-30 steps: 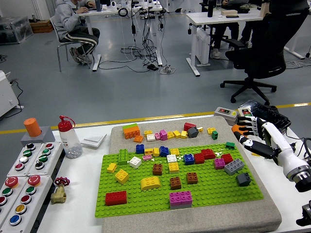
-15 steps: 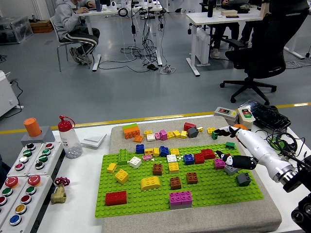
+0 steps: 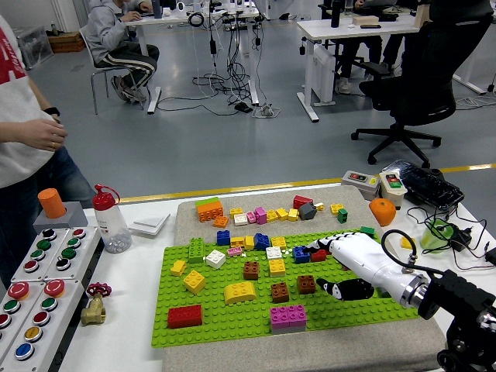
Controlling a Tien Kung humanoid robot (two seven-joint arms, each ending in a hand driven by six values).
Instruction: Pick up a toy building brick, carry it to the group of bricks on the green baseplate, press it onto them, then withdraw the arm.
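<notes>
- Right robot hand low over the right part of the green baseplate, white back uppermost, arm entering from the lower right corner.
- Fingers stretched out to the left, thumb apart below them, with an open gap between.
- Just left of the hand: red brick and blue brick in the row on the plate, brown brick close beneath.
- Elsewhere on the plate: magenta brick, yellow arched brick, large red brick, well apart from the hand.
- Loose bricks scattered on the grey mat behind the plate, among them an orange-and-green brick.
- On the white desk to the left: clear bottle with red cap, button panel.
- At the left edge, a person's hand held well above the desk, touching nothing.
</notes>
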